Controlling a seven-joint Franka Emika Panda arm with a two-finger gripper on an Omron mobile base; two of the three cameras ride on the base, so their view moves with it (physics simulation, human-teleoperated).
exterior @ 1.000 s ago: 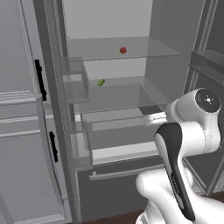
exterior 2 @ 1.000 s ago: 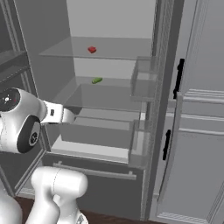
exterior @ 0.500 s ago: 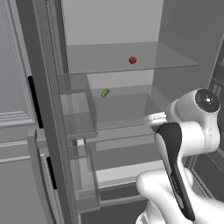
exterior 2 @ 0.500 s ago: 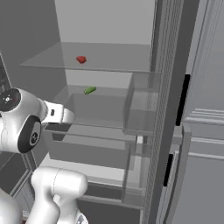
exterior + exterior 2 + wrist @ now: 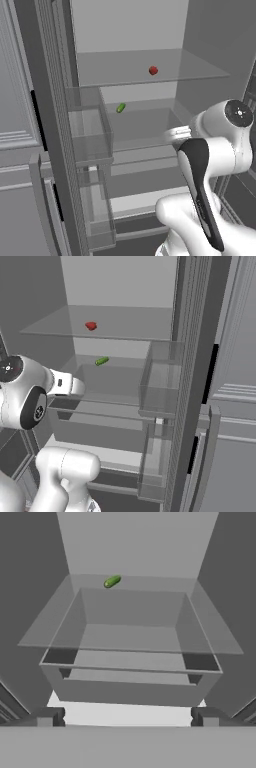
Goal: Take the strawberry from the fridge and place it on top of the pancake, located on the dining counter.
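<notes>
— Strawberry on the upper glass shelf of the open fridge, small and red, near the shelf's front edge. Below it, on the next shelf down, lies a green oblong item.

— And our fingers?

— Spread wide, pinching nothing. In the hand view they point at the clear drawer, level with the lower shelves, so the fruit sits above our line of sight. We judge the hand is low because the reach has not started.

— What has changed since the earlier frames?

— Our base has driven closer. The interior looms larger in both base views, the whole picture shifting together. The strawberry and green item have not moved on their shelves.
</notes>
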